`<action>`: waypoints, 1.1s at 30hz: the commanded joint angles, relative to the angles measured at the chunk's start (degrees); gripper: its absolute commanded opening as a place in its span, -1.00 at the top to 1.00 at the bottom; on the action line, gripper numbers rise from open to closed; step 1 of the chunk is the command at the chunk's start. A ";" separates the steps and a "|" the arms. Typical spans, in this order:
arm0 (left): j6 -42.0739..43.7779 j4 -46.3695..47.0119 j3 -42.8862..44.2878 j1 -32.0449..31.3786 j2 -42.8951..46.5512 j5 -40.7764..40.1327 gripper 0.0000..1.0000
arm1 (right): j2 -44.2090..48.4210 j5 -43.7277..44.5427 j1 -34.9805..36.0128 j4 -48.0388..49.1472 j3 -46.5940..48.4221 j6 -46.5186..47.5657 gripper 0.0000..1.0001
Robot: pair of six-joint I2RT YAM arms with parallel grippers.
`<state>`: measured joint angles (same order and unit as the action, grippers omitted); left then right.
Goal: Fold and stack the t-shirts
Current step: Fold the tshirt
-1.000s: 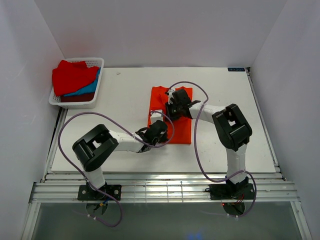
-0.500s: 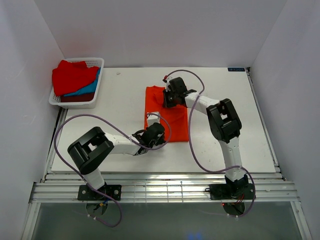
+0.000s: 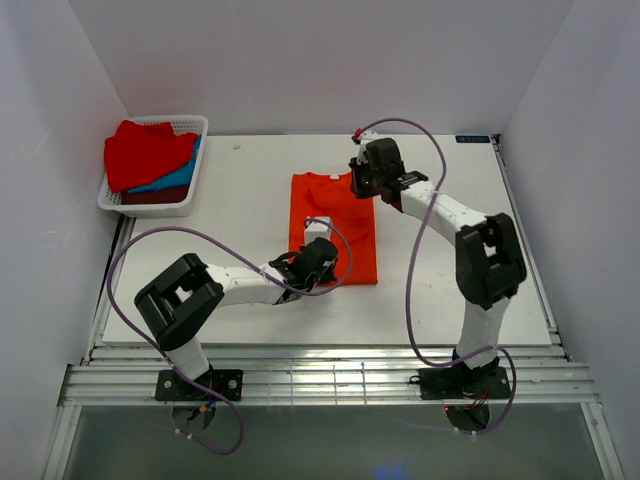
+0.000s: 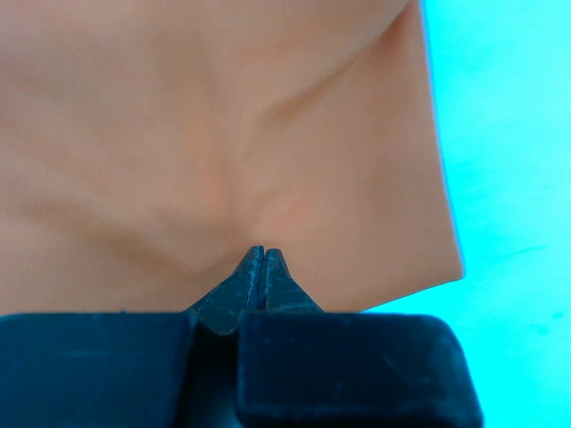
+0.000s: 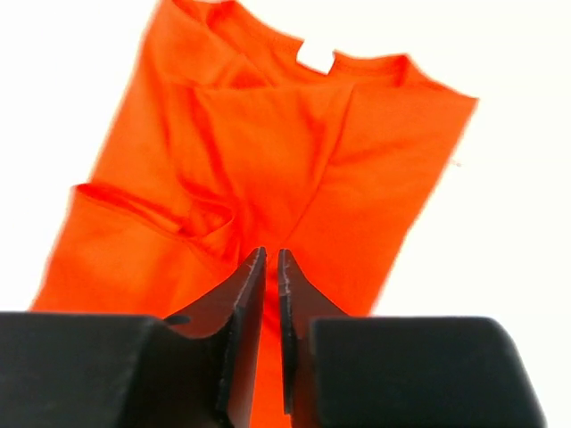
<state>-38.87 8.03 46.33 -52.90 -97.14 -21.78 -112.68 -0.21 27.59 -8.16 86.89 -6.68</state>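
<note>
The orange shirt lies in the middle of the table. Its sides are folded in, but it is still long. The left pincer is closed just above its near edge. The right pincer is a little apart and empty. Other shirts wait in the basket.

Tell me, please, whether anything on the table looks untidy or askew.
The orange-red t-shirt is not folded flat: a puckered, bunched fold sits by one side edge. In the basket, the red shirt is heaped over the rim.
</note>
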 commanded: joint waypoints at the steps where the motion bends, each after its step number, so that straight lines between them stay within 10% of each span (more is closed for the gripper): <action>1: 6.96 -3.01 7.10 -0.71 6.17 -3.79 1.00 | 14.75 4.94 0.71 4.04 -6.79 2.02 0.64; 6: 10.05 -7.66 11.50 -0.89 11.35 -11.67 0.86 | 27.05 6.53 1.23 -0.43 -15.34 0.70 0.29; 11: 8.03 -16.90 10.28 -0.88 16.44 -19.59 -0.48 | 33.31 7.77 2.28 -3.26 -24.64 -0.17 -0.07; 16: 5.83 -21.48 3.88 -0.36 25.67 -23.22 -0.96 | 35.78 6.19 3.43 -2.74 -30.81 -2.90 -0.35; 23: 8.28 -16.13 -6.32 7.44 33.16 -17.08 -0.94 | 33.59 3.72 5.01 -0.63 -35.56 -7.73 -0.35; 33: 9.96 -3.56 -7.48 13.09 21.48 1.38 -0.86 | 31.82 5.57 5.80 -2.47 -37.14 -12.04 -0.35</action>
<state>-29.43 -0.58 37.93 -40.05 -73.08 -27.09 -80.84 4.56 33.12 -11.49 50.85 -16.38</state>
